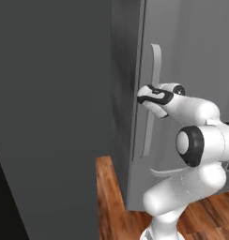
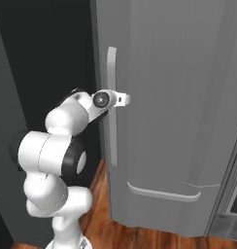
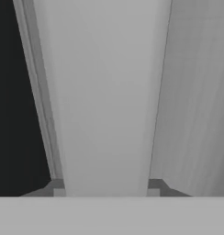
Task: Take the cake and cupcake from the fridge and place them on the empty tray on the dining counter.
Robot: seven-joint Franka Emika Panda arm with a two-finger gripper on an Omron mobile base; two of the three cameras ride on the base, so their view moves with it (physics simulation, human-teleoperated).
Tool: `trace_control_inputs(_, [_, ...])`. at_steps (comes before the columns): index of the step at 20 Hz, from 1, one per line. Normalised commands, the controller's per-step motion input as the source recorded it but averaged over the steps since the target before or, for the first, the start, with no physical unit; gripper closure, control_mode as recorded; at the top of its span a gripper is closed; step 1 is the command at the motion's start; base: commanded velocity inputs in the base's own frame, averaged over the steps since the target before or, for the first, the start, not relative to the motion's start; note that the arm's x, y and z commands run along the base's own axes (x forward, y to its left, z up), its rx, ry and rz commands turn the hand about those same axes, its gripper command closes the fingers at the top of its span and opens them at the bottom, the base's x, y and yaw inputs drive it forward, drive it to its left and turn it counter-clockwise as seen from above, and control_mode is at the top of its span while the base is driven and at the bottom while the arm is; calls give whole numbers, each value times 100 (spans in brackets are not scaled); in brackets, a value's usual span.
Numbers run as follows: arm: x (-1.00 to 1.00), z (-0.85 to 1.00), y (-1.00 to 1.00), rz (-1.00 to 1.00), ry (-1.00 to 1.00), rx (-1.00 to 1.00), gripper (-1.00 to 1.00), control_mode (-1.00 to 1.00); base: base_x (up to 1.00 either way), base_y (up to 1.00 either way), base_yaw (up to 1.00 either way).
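Observation:
The grey fridge (image 1: 191, 47) (image 2: 178, 97) stands right in front of me, and its door hides whatever is inside. The long pale vertical door handle (image 1: 155, 61) (image 2: 111, 63) runs down near the door's left edge. My gripper (image 1: 145, 97) (image 2: 112, 100) is at the handle at about mid height, shut on it. In the hand view the handle (image 3: 104, 92) runs up between the two fingertips (image 3: 58, 187), which press its sides. The cake, the cupcake, the tray and the dining counter are out of view.
A dark grey panel (image 1: 46, 117) rises close on the left of the fridge. A horizontal drawer handle (image 2: 164, 193) sits low on the fridge front. The floor (image 1: 107, 197) below is reddish wood. A dark space (image 2: 52, 48) lies left of the door edge.

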Motion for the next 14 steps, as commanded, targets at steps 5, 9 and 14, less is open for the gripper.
trace_control_inputs(5, [-100,5,-38,4,0,0,100,-100,0,0,0])
trace_control_inputs(9, [-100,3,-46,0,1,0,100,-100,0,0,0])
trace_control_inputs(14, [-100,0,-63,0,4,0,100,-100,0,0,0])
